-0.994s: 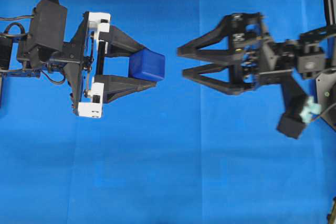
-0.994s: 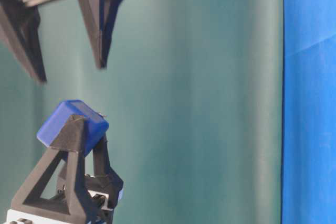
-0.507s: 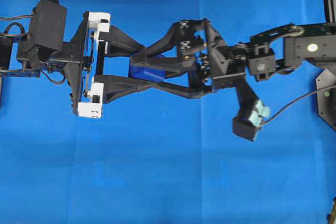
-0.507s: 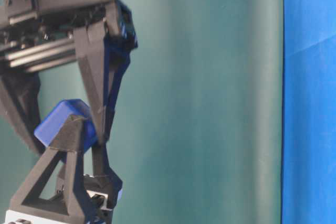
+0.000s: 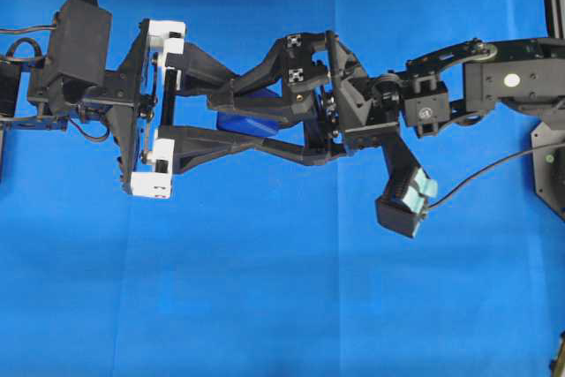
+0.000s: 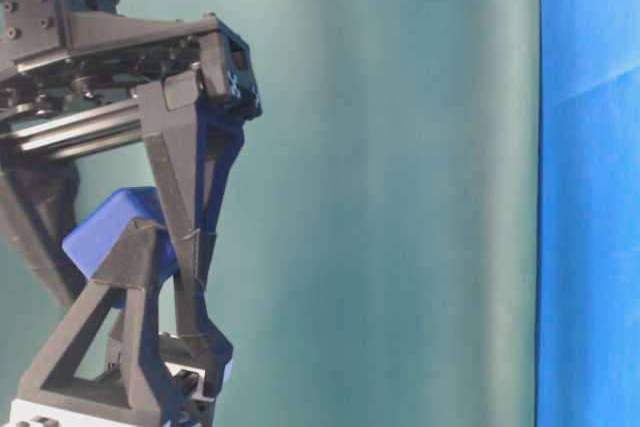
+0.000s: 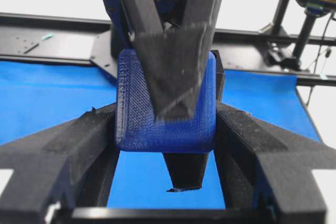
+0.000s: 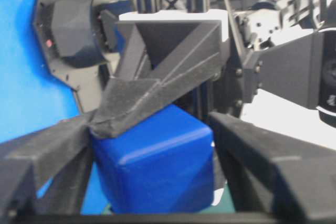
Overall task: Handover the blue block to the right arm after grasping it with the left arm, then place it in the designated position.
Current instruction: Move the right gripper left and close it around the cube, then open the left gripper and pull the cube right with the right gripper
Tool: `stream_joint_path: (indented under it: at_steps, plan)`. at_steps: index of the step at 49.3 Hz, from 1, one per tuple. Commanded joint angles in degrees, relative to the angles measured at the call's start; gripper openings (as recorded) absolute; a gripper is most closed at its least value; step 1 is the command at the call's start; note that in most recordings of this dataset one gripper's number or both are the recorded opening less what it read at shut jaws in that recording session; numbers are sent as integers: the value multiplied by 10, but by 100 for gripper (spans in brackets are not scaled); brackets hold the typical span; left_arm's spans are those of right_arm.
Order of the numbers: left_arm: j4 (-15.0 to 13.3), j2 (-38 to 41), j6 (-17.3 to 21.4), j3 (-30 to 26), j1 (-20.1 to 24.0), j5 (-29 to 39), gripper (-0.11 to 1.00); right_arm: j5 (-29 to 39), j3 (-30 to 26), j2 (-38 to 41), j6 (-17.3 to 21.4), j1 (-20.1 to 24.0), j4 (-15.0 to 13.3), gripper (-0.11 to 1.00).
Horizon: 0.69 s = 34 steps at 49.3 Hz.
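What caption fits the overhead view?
Mid-handover: left gripper holds the blue block while right gripper straddles it.

Nothing readable anywhere, no words, brands or numbers. Closest thing to a sign: two small black-and-white square marker patterns (image 5: pixel 298 58) on top of the right gripper (image 5: pixel 231 117) (coded tags, not text). Same kind of pattern glimpsed on the rail end (image 6: pixel 238 80) from table level, too blurry to decode.

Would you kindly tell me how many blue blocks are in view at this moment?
1. The single blue block sits mid-air between the left hand and the right hand, above the blue cloth. No other shows, though the arms could hide one.
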Motion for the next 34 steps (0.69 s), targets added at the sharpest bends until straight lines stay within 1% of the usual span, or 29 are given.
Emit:
stream_joint_path:
  at_steps: [1,4,5,6,14,26,34]
  plan:
    - [-1,-8,1,-6,-2,-4,46,15,-11,-14,4,-1,3,75]
    - [-1,-8,1,-6,-2,-4,46,25,-6,-18,4,-1,5,57]
    - [0,-8,0,-6,-2,-4,46,27,-6,-19,4,-1,5,53]
    - [-1,-8,1,-6,-2,-4,46,28,-6,-21,4,-1,5,51]
    - [-1,-8,1,-7,-2,-4,46,31,-5,-31,8,-1,11,52]
    - [-1,-7,1,-7,-2,-4,46,32,-6,-32,40,-1,12,52]
    - [-1,-5,1,-10,-4,-3,46,36,-5,-33,46,-1,11,52]
